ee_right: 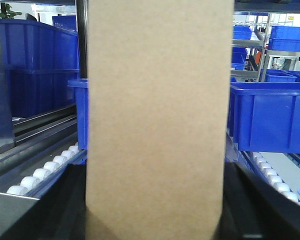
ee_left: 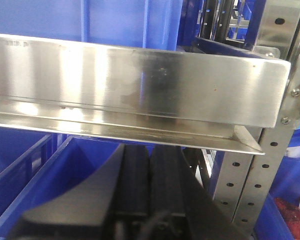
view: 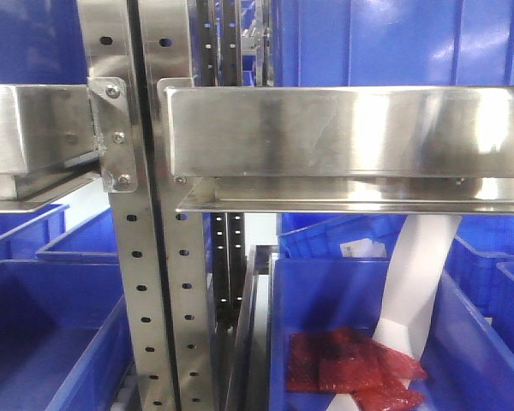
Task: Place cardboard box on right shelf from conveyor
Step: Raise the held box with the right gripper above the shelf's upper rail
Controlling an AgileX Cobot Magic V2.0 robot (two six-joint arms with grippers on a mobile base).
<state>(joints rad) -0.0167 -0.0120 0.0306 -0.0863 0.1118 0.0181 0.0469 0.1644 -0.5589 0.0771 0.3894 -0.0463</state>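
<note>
One cardboard box (ee_right: 155,120), two steel shelves (view: 343,128)

**Blue bins, a steel post, white rollers**

At lower right of the front view, a deep blue bin (view: 283,342) with red bubble-wrap packets (view: 351,372) on its floor and a white strip (view: 420,274) slanting down into it. More blue bins (view: 34,334) at lower left. Between the two groups, a perforated steel upright (view: 150,282), with a second steel shelf section (view: 34,128) fixed to its left side through a small bolted bracket (view: 111,137). In the right wrist view, white roller tracks (ee_right: 45,170) low on either side, a blue tote (ee_right: 270,117) above the right-hand track, stacked blue totes (ee_right: 40,70) at far left.
</note>
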